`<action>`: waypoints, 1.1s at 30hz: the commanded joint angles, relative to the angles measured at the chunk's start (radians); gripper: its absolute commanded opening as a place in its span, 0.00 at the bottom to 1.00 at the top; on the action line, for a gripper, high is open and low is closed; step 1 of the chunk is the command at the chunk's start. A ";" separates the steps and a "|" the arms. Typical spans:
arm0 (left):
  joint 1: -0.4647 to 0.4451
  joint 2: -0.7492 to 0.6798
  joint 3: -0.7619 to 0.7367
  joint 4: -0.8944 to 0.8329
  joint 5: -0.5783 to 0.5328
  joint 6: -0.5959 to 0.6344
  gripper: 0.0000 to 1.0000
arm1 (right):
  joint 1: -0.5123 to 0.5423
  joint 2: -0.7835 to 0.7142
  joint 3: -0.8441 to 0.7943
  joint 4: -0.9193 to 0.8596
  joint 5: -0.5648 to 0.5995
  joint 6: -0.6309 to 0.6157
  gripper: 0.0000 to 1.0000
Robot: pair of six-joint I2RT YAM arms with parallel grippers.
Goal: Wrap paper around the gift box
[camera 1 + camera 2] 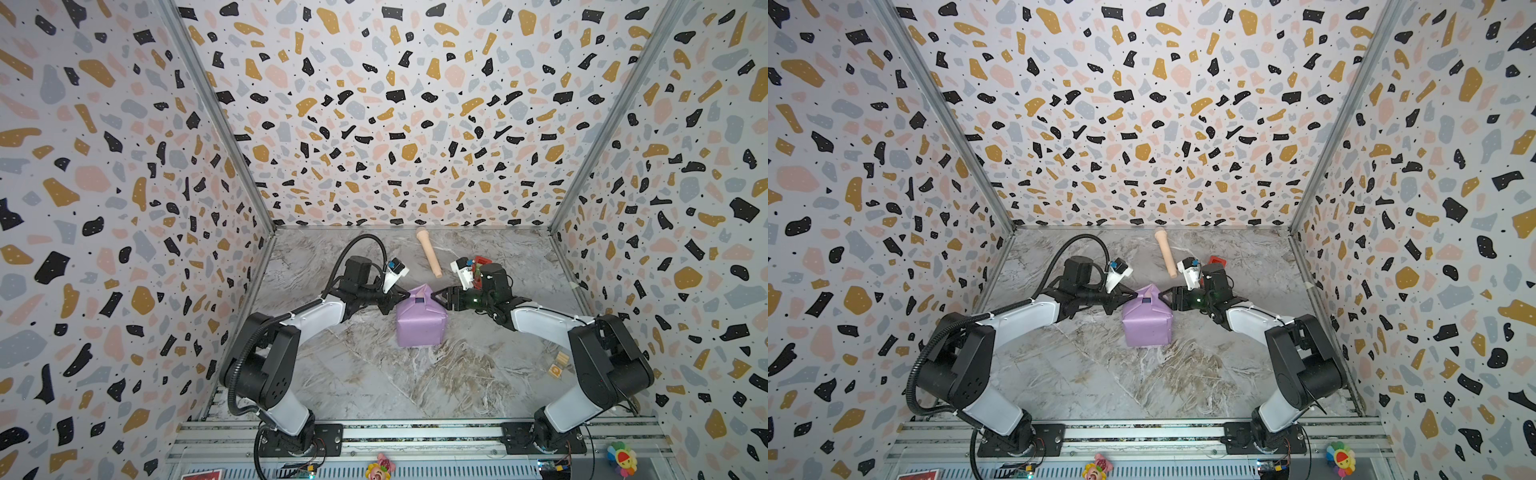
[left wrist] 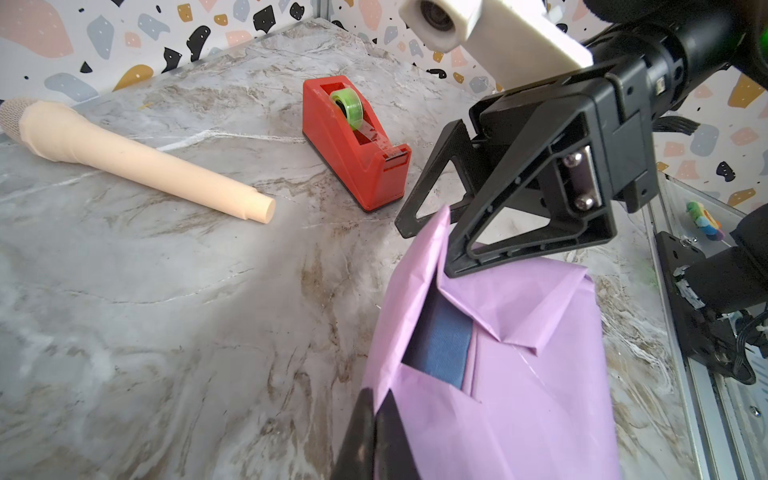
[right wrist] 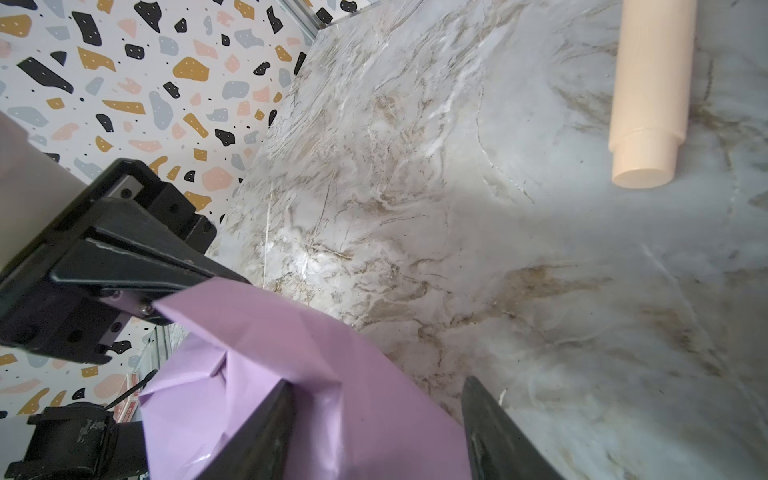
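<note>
The gift box stands mid-table wrapped in lilac paper. Only a navy strip of the gift box shows through a gap at the far top end. My left gripper is shut, pinching a paper flap at that end's left corner. My right gripper is open at the right corner. A folded paper flap lies between its jaws, and one finger rests against it.
A beige toy microphone lies behind the box. A red tape dispenser sits at the back right, behind the right wrist. Small wooden blocks lie near the right wall. Patterned walls enclose three sides.
</note>
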 commanded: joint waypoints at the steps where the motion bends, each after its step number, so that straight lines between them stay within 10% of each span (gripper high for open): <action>1: -0.005 -0.021 0.015 0.012 0.026 -0.001 0.00 | 0.013 0.021 0.048 -0.022 0.006 -0.026 0.63; 33: -0.007 -0.027 0.026 0.010 0.025 -0.013 0.00 | 0.018 0.093 0.196 -0.137 -0.289 -0.503 0.25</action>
